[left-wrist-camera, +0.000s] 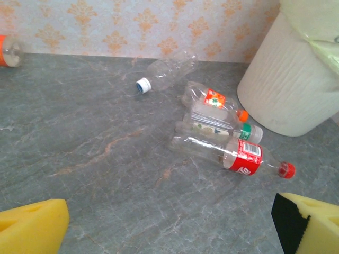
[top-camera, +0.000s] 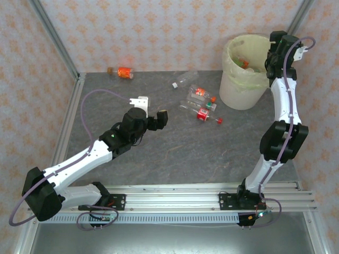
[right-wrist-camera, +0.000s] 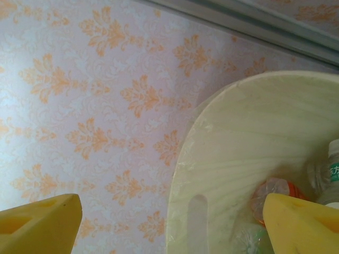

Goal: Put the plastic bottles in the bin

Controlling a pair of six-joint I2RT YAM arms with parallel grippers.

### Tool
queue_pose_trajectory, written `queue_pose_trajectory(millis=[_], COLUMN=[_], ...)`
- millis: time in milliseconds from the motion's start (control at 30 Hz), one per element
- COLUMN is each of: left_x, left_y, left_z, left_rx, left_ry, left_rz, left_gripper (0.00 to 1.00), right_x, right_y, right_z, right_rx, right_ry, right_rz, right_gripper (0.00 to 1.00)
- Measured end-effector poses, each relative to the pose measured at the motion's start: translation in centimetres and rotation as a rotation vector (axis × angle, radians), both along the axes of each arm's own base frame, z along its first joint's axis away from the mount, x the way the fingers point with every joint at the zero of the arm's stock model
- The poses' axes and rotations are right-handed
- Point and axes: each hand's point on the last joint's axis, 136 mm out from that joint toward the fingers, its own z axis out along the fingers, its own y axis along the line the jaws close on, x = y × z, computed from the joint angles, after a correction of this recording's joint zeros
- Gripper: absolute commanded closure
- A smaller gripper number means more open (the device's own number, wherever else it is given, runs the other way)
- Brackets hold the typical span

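While the right gripper [right-wrist-camera: 169, 222] hangs over the mouth of the bin [top-camera: 241, 94] with its yellow pads [right-wrist-camera: 42, 218] spread wide and nothing between them, the left gripper [left-wrist-camera: 169, 227] hovers high over the grey table [top-camera: 175, 153], its fingers likewise apart and empty. Ahead of the left gripper, three plastic bottles lie tight together just beside the bin's wall: a red-labelled bottle [left-wrist-camera: 241, 157] nearest, a green-capped bottle [left-wrist-camera: 218, 126] behind it, and an orange-capped bottle [left-wrist-camera: 212, 98] farthest. A clear bottle with a pale cap [left-wrist-camera: 167, 69] lies on its side a little beyond them, near the wallpapered wall [left-wrist-camera: 106, 26]. An orange-labelled bottle [top-camera: 125, 72] rests well apart at the far left edge. Inside the bin's bag, a few bottles [right-wrist-camera: 278, 197] are already lying.
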Motion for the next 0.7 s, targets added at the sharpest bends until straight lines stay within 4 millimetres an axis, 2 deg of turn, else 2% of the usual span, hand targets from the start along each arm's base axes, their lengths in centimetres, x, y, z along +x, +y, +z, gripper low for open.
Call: queue_pose_trajectory(millis=[167,300,433,533,633,700], left_x=[0.3,0.4,0.6,0.8,1.1,1.2], left_y=[0.7,1.3,2.0,2.8,3.7,4.3], left_z=[0.1,0.2,0.3,0.0,-0.6,-1.1], left_rx=[-0.004,-0.012,-0.025,-0.031,-0.038,-0.042], left_ry=[-0.006,-0.010,-0.013,-0.005,0.011,0.027], left_rz=[0.049,0.088,0.142,0.185,0.236,0.273], left_gripper=[0.00,0.00,0.00,0.00,0.00,0.00], right_x=[-0.5,-1.8,-3.5,-4.8,-5.8,-6.2], right_y=[1.2,3.3,7.0,10.0,13.3,15.8], right_z=[0.6,2.9,5.8,7.1,7.2,6.3], right_rx=[-0.083,-0.201,-0.347,-0.444,-0.543,-0.618], right_ry=[0.015,0.006,-0.030,-0.057,-0.076,-0.080], right_rz=[0.055,0.114,0.218,0.313,0.435,0.536], right_gripper=[0.11,0.10,0.10,0.10,0.09,0.09])
